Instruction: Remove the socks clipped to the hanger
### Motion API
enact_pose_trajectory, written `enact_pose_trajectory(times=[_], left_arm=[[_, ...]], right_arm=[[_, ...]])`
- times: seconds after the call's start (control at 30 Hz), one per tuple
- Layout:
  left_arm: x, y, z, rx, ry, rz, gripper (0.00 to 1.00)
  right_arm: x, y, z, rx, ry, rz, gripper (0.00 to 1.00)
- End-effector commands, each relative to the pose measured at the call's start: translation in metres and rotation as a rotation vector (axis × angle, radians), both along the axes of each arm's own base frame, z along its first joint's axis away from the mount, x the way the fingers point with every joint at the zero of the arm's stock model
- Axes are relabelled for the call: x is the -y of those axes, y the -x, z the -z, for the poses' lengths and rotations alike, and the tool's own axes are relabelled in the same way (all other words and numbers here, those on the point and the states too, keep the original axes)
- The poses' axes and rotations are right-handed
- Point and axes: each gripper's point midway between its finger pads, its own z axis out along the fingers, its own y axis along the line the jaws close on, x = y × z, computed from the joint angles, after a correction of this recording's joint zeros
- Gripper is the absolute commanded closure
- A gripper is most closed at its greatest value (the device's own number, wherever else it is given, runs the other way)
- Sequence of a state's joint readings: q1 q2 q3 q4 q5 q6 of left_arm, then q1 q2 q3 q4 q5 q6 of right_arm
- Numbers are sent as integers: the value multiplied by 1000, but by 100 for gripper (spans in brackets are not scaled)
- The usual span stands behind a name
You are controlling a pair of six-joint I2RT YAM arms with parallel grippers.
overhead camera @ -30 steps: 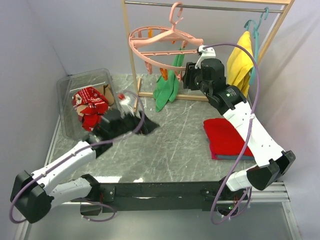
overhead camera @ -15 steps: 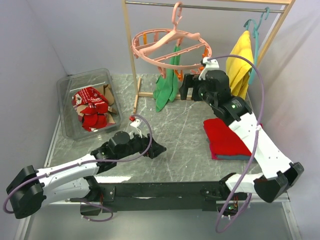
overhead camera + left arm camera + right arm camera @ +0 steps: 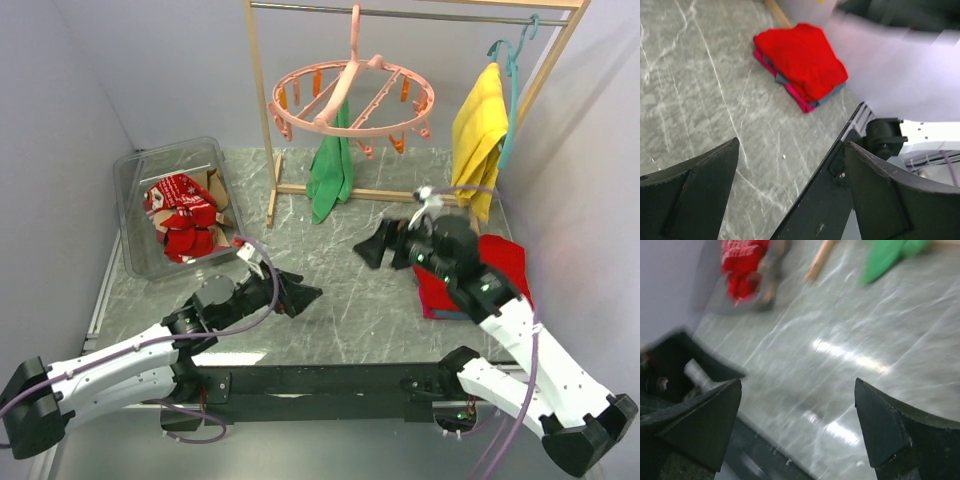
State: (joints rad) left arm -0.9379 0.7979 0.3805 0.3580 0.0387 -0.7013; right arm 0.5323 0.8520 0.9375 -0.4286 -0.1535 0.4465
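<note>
The salmon-pink hanger (image 3: 352, 95) hangs by its hook from the metal rail; its pink and orange pegs hold no socks, only a long green cloth hangs under it. Red and patterned socks (image 3: 182, 215) lie in the clear bin; they show blurred in the right wrist view (image 3: 742, 265). My left gripper (image 3: 300, 294) is open and empty, low over the table near the front, its fingers (image 3: 695, 190) wide apart. My right gripper (image 3: 372, 245) is open and empty above the table's middle right, its fingers (image 3: 885, 432) wide apart.
A clear plastic bin (image 3: 135, 175) stands at the back left. A green cloth (image 3: 330, 170) hangs to the table. A folded red cloth (image 3: 500, 260) lies right, also in the left wrist view (image 3: 800, 57). A yellow cloth (image 3: 475, 130) hangs on a teal hanger. Wooden rack posts (image 3: 260, 110) stand behind.
My right gripper has dropped from beside the ring down and toward the front. My left gripper has moved a little toward the front. The ring has swung back to level.
</note>
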Motion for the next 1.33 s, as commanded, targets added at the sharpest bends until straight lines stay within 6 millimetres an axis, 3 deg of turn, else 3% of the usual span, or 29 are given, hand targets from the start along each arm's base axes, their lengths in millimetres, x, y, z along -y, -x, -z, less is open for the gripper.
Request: enact_pose_trajectory(times=[0.0,0.03,0.1,0.13,0.2,0.23,0.27,0.3,0.33,0.47,0.5,0.57,0.6,0.63,0.67,0.7,0.77,0.8,1.03,1.3], left_arm=[[-9,2,-9,21,76,-32,9],[-12,-2,-10,21,92,-61,8],[-16,2,-4,-1,116,-63,8],[-17,3,-4,0,134,-61,8],[-20,8,5,-26,150,-57,8],[-22,9,7,-31,159,-57,8],[-24,12,14,-42,160,-55,8],[-26,13,17,-55,168,-54,8],[-27,15,20,-61,171,-54,8],[-37,23,33,-82,203,-56,8],[-40,23,35,-90,212,-64,7],[-44,26,37,-93,229,-65,7],[-45,25,42,-104,221,-74,7],[-47,26,44,-107,220,-79,7],[-49,26,44,-106,227,-83,7],[-50,26,47,-118,224,-89,6],[-54,27,57,-134,220,-103,6],[-55,27,58,-137,223,-106,6],[-61,25,80,-205,245,-149,3],[-62,29,101,-273,269,-150,3]], right_arm=[[-59,38,-3,6,-311,-281,0],[-66,44,22,-65,-347,-290,0],[-81,51,20,-19,-419,-335,0],[-85,54,43,-69,-420,-327,0],[-93,57,46,-23,-455,-326,0],[-90,61,69,-49,-448,-304,0],[-85,56,77,-34,-458,-252,0],[-84,58,72,6,-504,-249,0],[-75,63,93,-23,-519,-215,0],[-46,61,111,7,-575,-82,0],[-36,55,130,-32,-524,-3,0],[-18,52,140,-27,-519,83,0],[-10,54,162,-82,-458,130,0],[1,48,156,-68,-505,204,0],[9,47,164,-98,-507,259,0],[19,49,185,-159,-464,320,0],[29,48,190,-172,-511,383,0],[34,52,205,-211,-481,410,0],[23,54,225,-256,-592,383,0],[24,59,236,-260,-516,360,0]])
